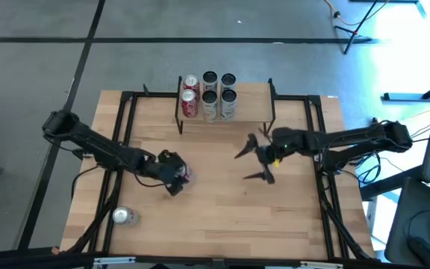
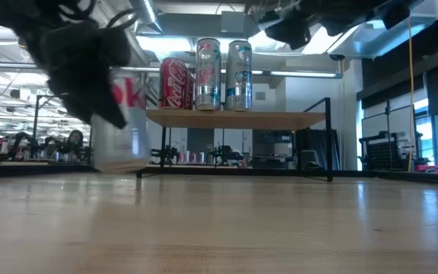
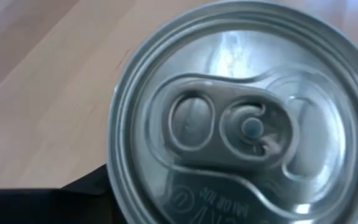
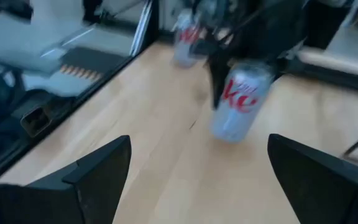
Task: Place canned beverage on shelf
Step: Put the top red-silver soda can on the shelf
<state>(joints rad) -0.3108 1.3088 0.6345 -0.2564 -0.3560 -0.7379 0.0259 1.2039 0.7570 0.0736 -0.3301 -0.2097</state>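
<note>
High view: the left gripper [image 1: 174,173] is clamped on a silver diet-cola can [image 1: 184,174] over the middle-left of the light wooden tabletop [image 1: 222,202], short of the small plank-topped shelf on a black frame [image 1: 252,101] at the far edge.
Shelf load: six cans, two red and four silver, fill its left half (the right half is bare, likely the spot to aim for).
Spare: another silver can [image 1: 124,216] stands upright near the front-left corner.
Right arm: the right gripper [image 1: 254,163] waits with fingers spread wide, right of centre.
Low view: the held can [image 2: 120,122] seems just above the wood.
Left wrist view: can lid [image 3: 241,124] fills the frame.
Right wrist view: held can [image 4: 240,99] tilted.
Room: concrete floor, stands and cables around.
</note>
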